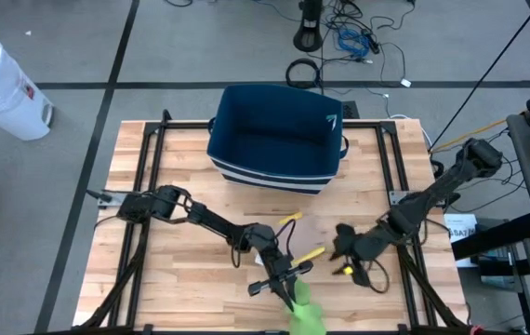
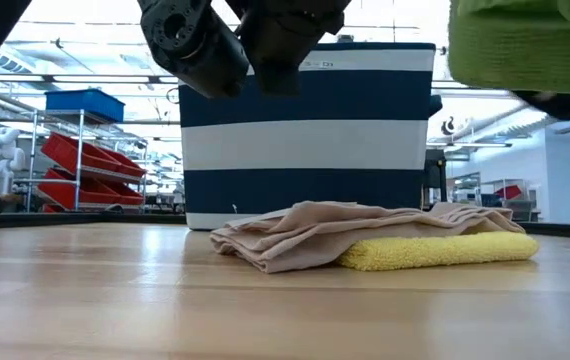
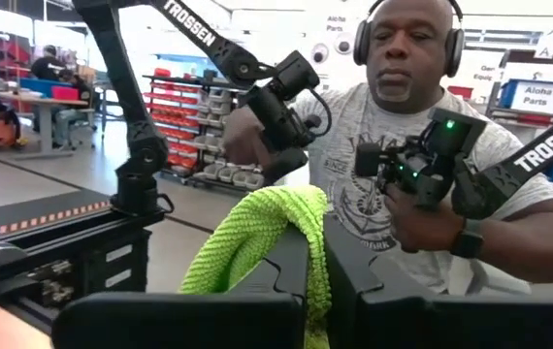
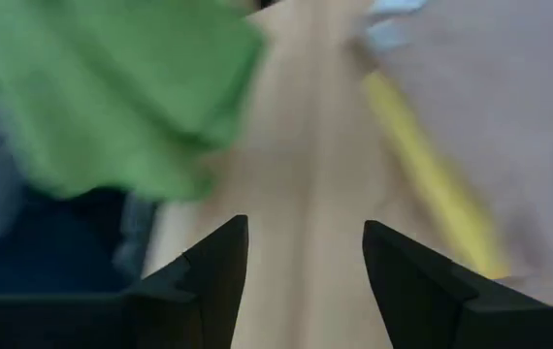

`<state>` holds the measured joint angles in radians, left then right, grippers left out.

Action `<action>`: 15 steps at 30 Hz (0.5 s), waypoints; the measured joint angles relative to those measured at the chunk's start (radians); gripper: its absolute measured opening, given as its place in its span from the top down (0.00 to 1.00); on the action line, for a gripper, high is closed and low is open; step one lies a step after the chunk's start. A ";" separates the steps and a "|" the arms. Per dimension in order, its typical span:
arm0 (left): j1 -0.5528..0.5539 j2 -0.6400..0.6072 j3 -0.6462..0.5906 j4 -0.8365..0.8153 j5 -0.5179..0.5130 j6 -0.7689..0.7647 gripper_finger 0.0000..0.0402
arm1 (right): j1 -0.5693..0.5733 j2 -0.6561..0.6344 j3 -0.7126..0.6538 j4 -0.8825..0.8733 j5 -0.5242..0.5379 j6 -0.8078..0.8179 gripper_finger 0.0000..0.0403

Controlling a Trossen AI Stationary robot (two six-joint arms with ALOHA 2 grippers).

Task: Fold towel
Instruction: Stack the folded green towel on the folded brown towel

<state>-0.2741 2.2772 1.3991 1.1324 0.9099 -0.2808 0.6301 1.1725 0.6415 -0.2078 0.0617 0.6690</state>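
Our left hand point(image 1: 288, 290) is clenched on the green towel point(image 1: 306, 316) at the table's point(image 1: 181, 270) six o'clock edge — a thin pinch that could slip; our right hand point(image 1: 342, 244), released, hovers near the front, just right of centre.

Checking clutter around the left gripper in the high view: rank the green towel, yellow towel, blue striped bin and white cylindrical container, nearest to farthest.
From the left gripper, shut at the table's front edge:
1. Fuzzy green towel, pinched in it, hanging off the front edge.
2. Yellow towel, just behind, mid-table, partly under a beige cloth.
3. Navy-and-white striped fabric bin, at the back of the table.
4. White cylindrical container, on the floor, far back left.
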 joint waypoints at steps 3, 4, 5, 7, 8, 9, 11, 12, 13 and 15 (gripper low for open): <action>0.013 0.000 0.000 0.000 0.002 0.003 0.97 | 0.068 -0.001 0.000 0.009 -0.012 0.066 0.52; 0.018 0.000 0.000 -0.002 0.002 0.003 0.97 | 0.085 0.007 0.000 0.023 -0.010 0.081 0.52; 0.022 0.000 0.000 -0.002 0.001 0.005 0.97 | 0.098 0.017 0.000 0.042 -0.010 0.094 0.52; 0.030 0.000 0.000 -0.006 0.000 0.016 0.97 | 0.125 0.042 0.000 0.084 -0.008 0.107 0.52; 0.033 0.000 0.000 -0.014 -0.003 0.027 0.97 | 0.135 0.059 0.000 0.119 -0.008 0.109 0.52; 0.036 0.000 0.000 -0.023 -0.006 0.035 0.97 | 0.143 0.078 0.000 0.164 -0.008 0.109 0.52; 0.041 0.000 0.000 -0.029 -0.013 0.043 0.97 | 0.157 0.115 0.000 0.231 -0.008 0.108 0.52; 0.045 0.000 0.000 -0.031 -0.015 0.048 0.97 | 0.161 0.134 0.000 0.261 -0.010 0.108 0.52; 0.048 0.000 0.000 -0.041 -0.021 0.055 0.97 | 0.166 0.152 0.000 0.288 -0.012 0.110 0.52; 0.055 0.000 0.000 -0.056 -0.028 0.062 0.97 | 0.177 0.182 0.000 0.319 -0.014 0.121 0.52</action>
<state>-0.2192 2.2772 1.3991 1.0764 0.8819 -0.2187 0.8070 1.3548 0.6415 0.1116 0.0475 0.7896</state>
